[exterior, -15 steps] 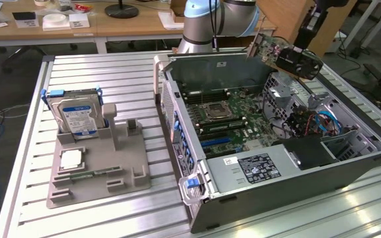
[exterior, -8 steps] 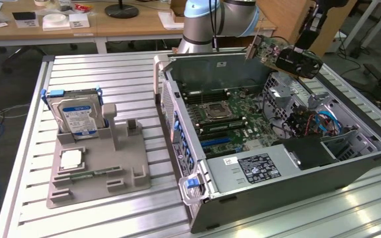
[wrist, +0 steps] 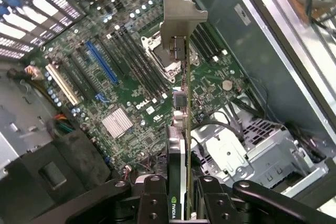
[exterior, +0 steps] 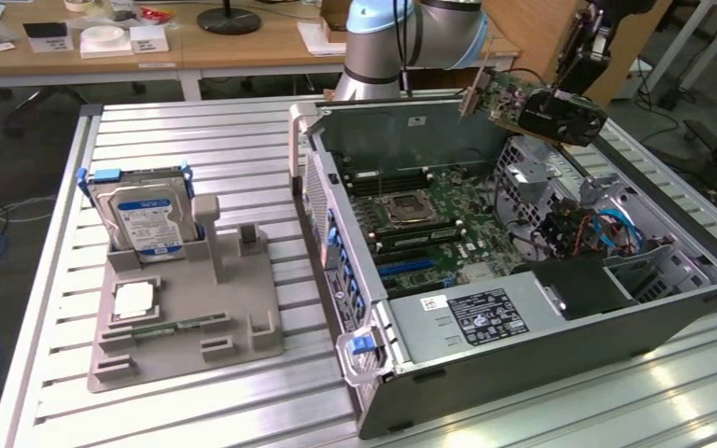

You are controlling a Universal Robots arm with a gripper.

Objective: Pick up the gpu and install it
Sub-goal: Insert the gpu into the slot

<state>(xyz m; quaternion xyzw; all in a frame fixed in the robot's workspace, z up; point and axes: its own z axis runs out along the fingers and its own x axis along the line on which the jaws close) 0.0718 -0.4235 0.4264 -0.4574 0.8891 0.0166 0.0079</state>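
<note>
The black gripper (exterior: 570,86) is clamped on the gpu (exterior: 545,112), a green circuit board with black fan shroud and silver end bracket. The card hangs tilted in the air above the open grey metal computer case (exterior: 558,364), over its green motherboard (exterior: 421,224).

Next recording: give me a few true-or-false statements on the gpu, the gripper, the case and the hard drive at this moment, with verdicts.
1. The gripper is shut on the gpu above the open computer case. True.
2. The gpu is seated in a slot on the motherboard. False: it hangs in the air over the board, clamped edge-on between the fingers.
3. The hard drive stands upright in the gray holder, outside the case. True.
4. The case's side is closed. False: it is open and the motherboard is exposed.
</note>
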